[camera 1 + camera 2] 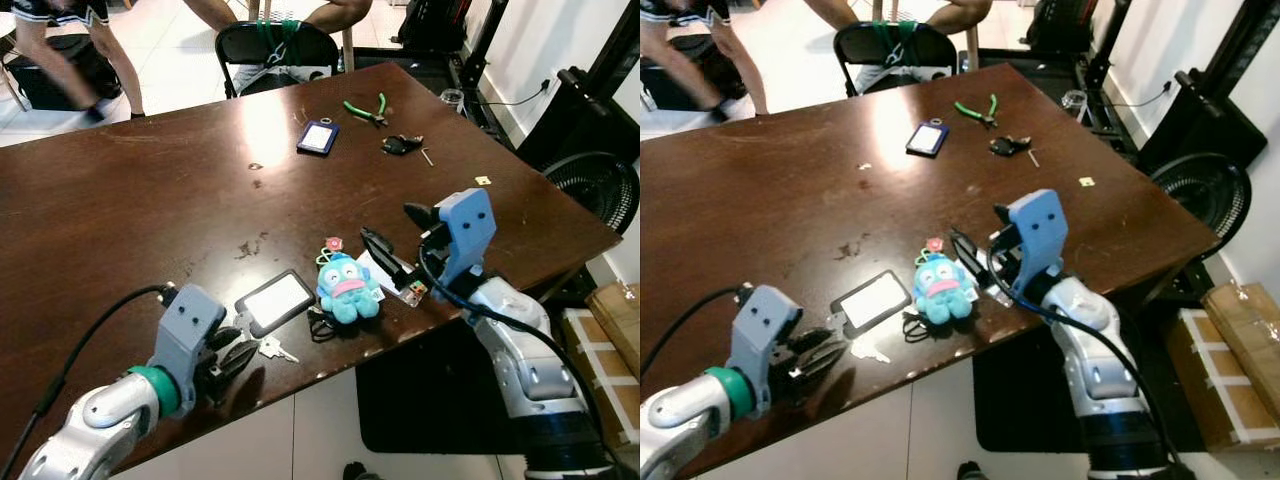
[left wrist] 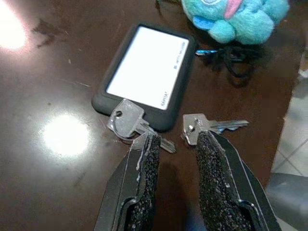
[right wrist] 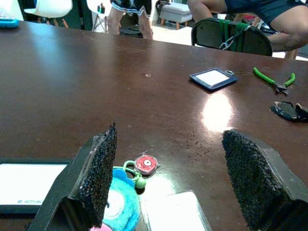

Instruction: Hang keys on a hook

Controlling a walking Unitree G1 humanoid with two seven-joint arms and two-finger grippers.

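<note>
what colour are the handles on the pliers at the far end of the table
Bright green handles on the small pliers, clearest in the left eye view.

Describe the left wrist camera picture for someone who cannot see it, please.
The left gripper hangs open just above two silver keys lying on a dark brown table. One key rests against a dark card holder with a white card; a fluffy blue plush toy sits beyond.
</note>
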